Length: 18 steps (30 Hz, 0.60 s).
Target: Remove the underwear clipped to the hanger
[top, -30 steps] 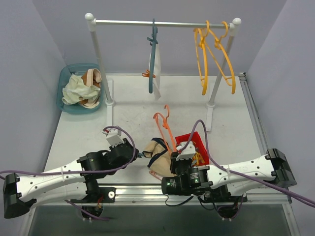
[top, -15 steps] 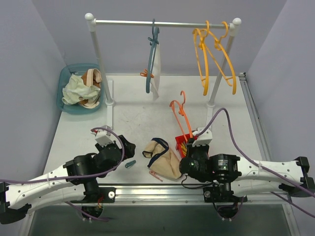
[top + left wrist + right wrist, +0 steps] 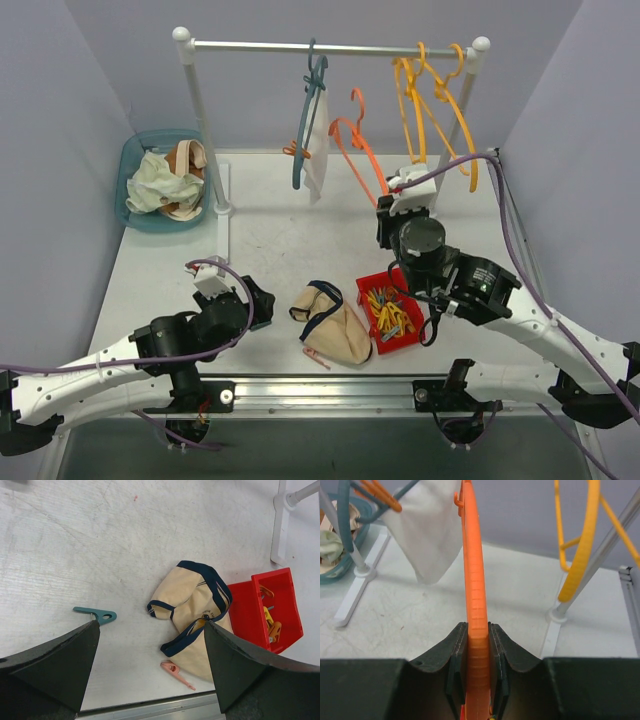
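The right jaws are clamped narrowly on the orange hanger (image 3: 474,605), lifted toward the rail (image 3: 260,45) over the desk's far edge. It is just beside the white brief (image 3: 318,165), which hangs clipped to the teal hanger (image 3: 297,170). A swing could knock that hanger askew, or the thin plastic could twist in the pinch and the hook miss the rail. The left jaws are spread wide and empty near the near edge, beside the cream brief with dark trim (image 3: 192,600), which lies loose there.
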Tool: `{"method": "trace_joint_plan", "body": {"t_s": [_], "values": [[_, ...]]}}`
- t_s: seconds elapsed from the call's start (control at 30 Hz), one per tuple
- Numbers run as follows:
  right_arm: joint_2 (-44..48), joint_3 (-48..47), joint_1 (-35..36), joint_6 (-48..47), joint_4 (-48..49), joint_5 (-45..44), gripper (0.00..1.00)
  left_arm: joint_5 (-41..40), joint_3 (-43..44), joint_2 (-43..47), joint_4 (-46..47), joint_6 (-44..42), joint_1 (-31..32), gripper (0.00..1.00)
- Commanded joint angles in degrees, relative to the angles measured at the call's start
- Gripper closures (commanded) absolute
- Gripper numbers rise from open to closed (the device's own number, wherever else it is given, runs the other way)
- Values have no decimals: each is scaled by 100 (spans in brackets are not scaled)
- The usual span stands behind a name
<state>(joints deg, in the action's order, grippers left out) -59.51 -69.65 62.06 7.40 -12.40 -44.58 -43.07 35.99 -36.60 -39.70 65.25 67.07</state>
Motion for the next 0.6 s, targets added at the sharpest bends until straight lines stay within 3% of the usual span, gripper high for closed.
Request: {"method": "trace_joint_plan", "body": {"t_s": [0.0,0.17,0.57], "values": [[-298,-785,-370,-1082,520,230,100,-53,31,47,-73,-30,-10,6],[-729,-1323,-704,-1460,520,116,100,-17,-48,144,-73,-21,-18,6],[-967,-1745,-1574,-1293,792,766,100,53,-39,206,-152,31,-18,6]]}}
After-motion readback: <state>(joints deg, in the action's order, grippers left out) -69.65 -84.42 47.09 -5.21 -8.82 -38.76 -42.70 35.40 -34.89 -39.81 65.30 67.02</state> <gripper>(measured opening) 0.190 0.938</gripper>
